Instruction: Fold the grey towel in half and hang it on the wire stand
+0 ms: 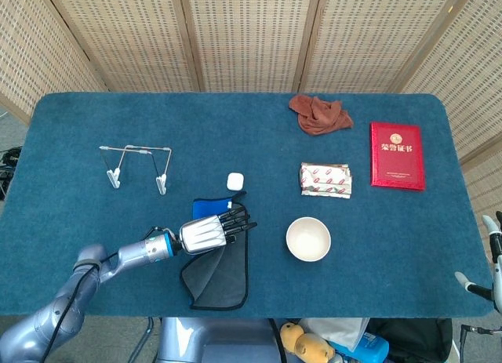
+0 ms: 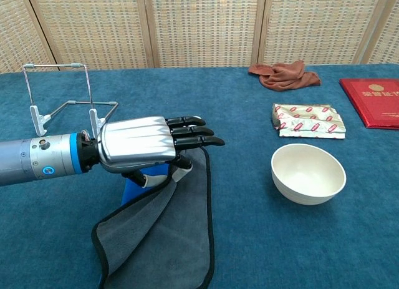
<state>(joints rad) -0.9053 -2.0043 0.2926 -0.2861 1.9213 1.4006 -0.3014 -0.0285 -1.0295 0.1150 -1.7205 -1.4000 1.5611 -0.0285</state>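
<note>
left hand (image 2: pixel 153 148): fingers (image 2: pixel 198 132) stretched forward, thumb beneath pinching towel (image 2: pixel 168 233) edge, lifted and half-folded near table's front edge. stand (image 1: pixel 137 165): behind-left, apart. right hand: off the table's right edge, empty.

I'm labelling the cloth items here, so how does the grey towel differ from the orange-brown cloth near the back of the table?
The grey towel is dark grey with a black sewn edge; the orange-brown cloth is rust coloured. The towel lies mostly flat at the front edge, one side lifted and carried over by the left hand; the cloth sits crumpled in a heap, untouched, at the far side. Both are soft fabric on the blue table.
</note>
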